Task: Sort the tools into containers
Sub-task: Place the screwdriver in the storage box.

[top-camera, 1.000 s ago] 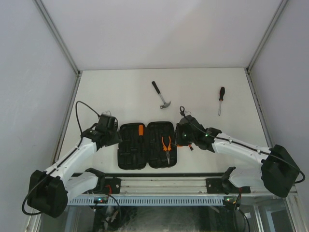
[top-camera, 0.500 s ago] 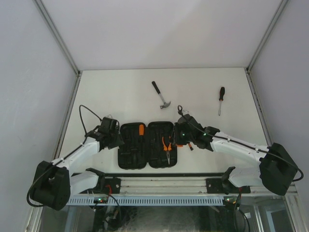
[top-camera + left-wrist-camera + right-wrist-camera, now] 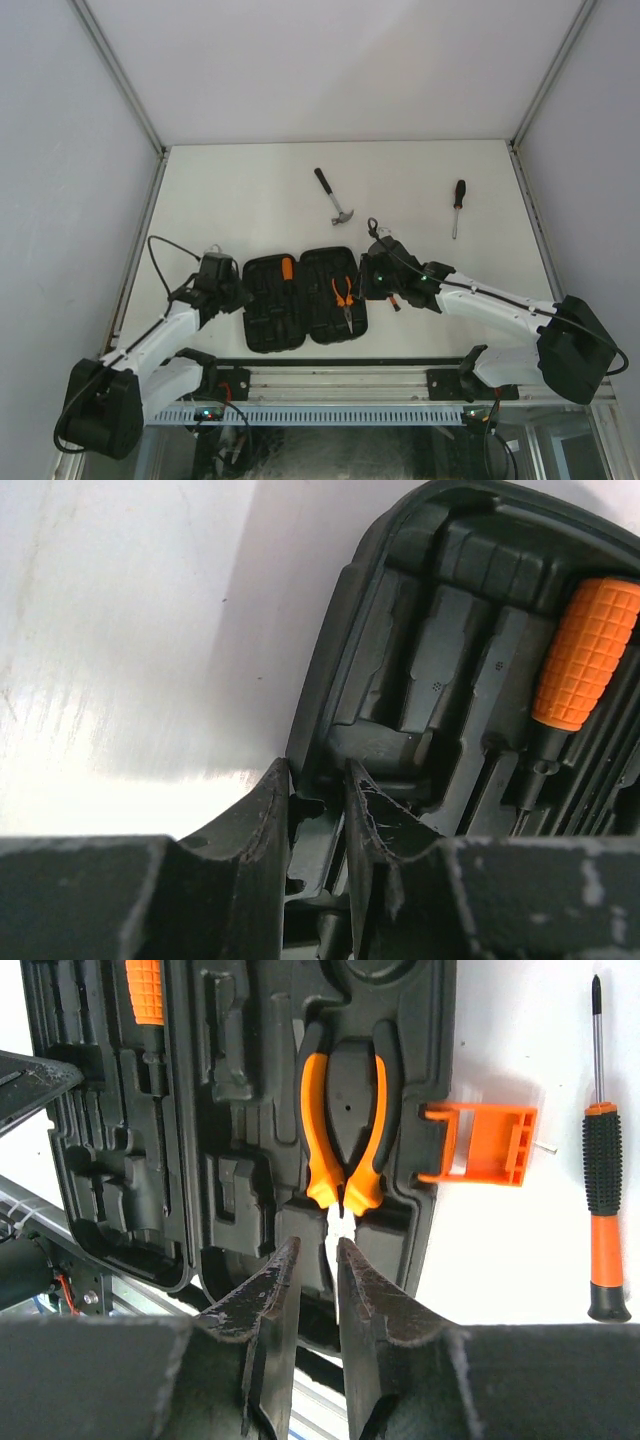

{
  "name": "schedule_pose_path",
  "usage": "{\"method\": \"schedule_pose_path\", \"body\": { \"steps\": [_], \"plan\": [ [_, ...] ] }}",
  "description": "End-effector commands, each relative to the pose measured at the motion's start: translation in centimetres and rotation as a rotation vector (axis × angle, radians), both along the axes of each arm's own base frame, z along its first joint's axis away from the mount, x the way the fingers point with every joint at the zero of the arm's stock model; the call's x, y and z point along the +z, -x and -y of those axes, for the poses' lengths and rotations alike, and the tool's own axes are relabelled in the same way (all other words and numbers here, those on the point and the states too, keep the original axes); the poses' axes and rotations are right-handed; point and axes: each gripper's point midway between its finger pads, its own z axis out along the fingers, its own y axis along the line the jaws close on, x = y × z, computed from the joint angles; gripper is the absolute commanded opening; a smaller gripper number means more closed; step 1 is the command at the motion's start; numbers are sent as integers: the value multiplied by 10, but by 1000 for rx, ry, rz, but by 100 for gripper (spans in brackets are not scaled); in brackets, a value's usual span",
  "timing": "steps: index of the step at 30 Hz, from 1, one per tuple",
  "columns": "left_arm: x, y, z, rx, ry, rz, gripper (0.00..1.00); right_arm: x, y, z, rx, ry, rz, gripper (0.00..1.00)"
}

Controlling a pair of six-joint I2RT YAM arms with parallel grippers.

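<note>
Two arms reach in from the near edge of the bench [image 3: 250,190], one on each side of the single tool case [image 3: 265,322]. The case lies open with its two halves flat.

The left gripper [image 3: 315,775] sits at the case's left rim. Its jaws are nearly together astride that rim, one finger outside and one inside, pinching the wall. The right gripper [image 3: 318,1250] hangs over the right edge of the case's right half. Its jaws stand a narrow slit apart and the steel tip of the pliers [image 3: 312,1130] runs into that slit; I cannot tell whether they clamp it.

There is one pair of pliers, seated in a slot of the case's right half. One orange-gripped driver [image 3: 585,650] lies in the far part of the left half. One orange latch [image 3: 485,1143] sticks out from the case's right edge. One slim black-and-orange screwdriver [image 3: 603,1210] lies on the bench just right of the latch, apart from it.

Beyond the case lie one hammer [image 3: 333,197] and, further right, one longer black-handled screwdriver [image 3: 457,207]. That makes five tools, two in the case and three outside it.

Since half a second ago the left arm has moved down, and the case has turned slightly. The right arm, hammer and long screwdriver lie as before.

Small moulded marks in the case's left-half slots are too small to read.
</note>
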Motion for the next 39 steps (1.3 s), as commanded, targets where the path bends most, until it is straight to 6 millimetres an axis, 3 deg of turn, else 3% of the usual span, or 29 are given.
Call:
{"method": "schedule_pose_path", "body": {
  "steps": [1,11,20,27,30,39],
  "plan": [
    [-13,19,-6,112,53,-39,8,21,-11,-13,10,-44,57,21],
    [-22,39,0,165,147,-25,8,32,-16,-26,32,-37,77,21],
    [-29,47,23,119,197,-33,12,44,-13,-85,125,-43,68,21],
    [-30,43,26,76,187,-25,25,29,-15,-125,174,37,9,19],
    [-30,43,26,59,174,-24,31,19,-20,-133,181,79,-18,18],
    [-33,42,29,31,173,-37,35,-4,-33,-142,179,234,-51,15]
  ]
}}
